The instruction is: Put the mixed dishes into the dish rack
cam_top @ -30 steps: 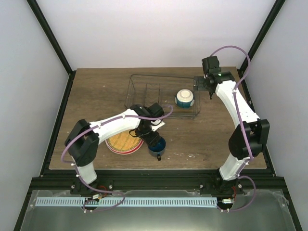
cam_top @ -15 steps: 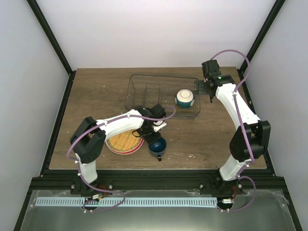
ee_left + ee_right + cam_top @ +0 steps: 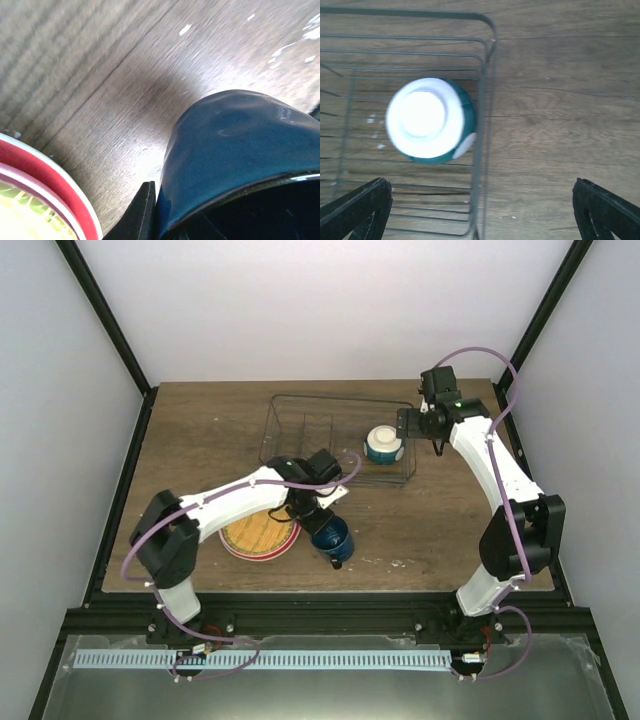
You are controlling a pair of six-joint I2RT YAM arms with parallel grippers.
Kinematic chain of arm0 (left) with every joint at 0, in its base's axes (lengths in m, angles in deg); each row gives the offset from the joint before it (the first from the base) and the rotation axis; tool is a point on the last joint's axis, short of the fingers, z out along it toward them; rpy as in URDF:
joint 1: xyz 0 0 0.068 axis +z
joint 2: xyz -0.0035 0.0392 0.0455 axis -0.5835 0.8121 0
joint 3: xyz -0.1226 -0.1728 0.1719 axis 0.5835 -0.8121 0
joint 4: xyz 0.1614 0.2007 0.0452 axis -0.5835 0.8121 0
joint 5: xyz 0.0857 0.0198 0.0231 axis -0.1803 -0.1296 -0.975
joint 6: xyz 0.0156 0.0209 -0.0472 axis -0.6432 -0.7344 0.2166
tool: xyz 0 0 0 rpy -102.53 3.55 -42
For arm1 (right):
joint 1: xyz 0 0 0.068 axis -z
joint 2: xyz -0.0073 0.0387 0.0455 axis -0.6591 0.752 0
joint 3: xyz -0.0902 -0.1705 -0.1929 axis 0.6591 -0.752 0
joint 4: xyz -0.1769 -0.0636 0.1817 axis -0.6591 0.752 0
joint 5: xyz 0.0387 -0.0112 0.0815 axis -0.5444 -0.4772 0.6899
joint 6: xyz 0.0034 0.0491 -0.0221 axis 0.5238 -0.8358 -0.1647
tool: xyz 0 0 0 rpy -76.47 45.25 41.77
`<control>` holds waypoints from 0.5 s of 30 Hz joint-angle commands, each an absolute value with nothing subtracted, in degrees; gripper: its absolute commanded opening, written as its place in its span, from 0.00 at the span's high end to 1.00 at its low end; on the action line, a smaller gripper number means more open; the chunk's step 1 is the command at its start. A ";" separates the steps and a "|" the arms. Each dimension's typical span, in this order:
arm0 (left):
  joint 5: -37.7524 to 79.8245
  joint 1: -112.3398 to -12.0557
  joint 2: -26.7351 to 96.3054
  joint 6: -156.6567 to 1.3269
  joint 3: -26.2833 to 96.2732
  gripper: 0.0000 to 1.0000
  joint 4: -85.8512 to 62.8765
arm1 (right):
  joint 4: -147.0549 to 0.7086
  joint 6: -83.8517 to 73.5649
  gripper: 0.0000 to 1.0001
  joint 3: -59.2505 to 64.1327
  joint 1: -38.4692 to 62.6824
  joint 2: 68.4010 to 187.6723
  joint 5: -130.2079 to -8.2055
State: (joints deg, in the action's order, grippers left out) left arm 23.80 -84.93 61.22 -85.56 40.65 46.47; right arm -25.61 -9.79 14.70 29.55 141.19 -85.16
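**Overhead view.** The left claw (image 3: 320,520) is clamped on the dark blue mug (image 3: 331,537) near the front of the bench (image 3: 200,440). The mug is just right of the woven-pattern plate (image 3: 258,532), which lies on the pink plate (image 3: 230,546). The wire dish rack (image 3: 272,430) stands farther back, with the cream and teal bowl (image 3: 384,443) in its right end. The right claw (image 3: 413,423) hovers beside that end, fingers apart and holding nothing. The mug looks tilted in the grip, so it could turn or drop on the way over. A low carry could also catch it on the rack's near wire.

**Left wrist view.** The mug (image 3: 240,145) fills the lower right of the frame. One dark finger (image 3: 142,215) presses on its outer wall by the rim. The wall is glossy and the hold looks thin, so a slip is likely if the arm jerks. The pink plate's rim (image 3: 45,175) is close at lower left, and a leftward swing could knock the stack.

**Right wrist view.** The bowl (image 3: 427,120) sits inside the rack, close against the right-hand wire (image 3: 487,100), between the spread fingers. If the mug goes to this end, it could strike the bowl or the waiting right arm.
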 commanded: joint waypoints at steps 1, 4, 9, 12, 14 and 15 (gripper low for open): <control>27.66 -83.85 50.79 -86.77 44.65 1.00 41.04 | -28.48 -11.21 0.00 14.70 30.04 137.39 -74.28; 28.01 -78.51 44.61 -84.76 44.39 1.00 34.84 | -30.23 -12.78 0.00 14.01 30.54 135.64 -66.17; 33.52 -64.20 37.04 -77.35 37.22 1.00 17.52 | -37.78 -16.96 0.00 8.96 33.16 131.35 -48.53; 34.61 -59.99 35.77 -73.78 33.09 1.00 7.54 | -44.59 -21.19 0.04 4.25 33.50 129.43 -37.95; 34.98 -59.86 35.52 -71.82 30.64 1.00 1.10 | -51.27 -25.75 0.09 -0.16 33.50 128.47 -29.08; 35.40 -59.87 35.41 -70.51 29.20 1.00 -3.59 | -54.59 -28.65 0.12 -3.35 33.50 128.18 -25.67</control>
State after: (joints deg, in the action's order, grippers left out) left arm 30.27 -58.92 35.47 -76.80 33.43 15.28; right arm -41.19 -18.78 3.67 33.24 129.74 -46.15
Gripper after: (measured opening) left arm 0.067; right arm 0.918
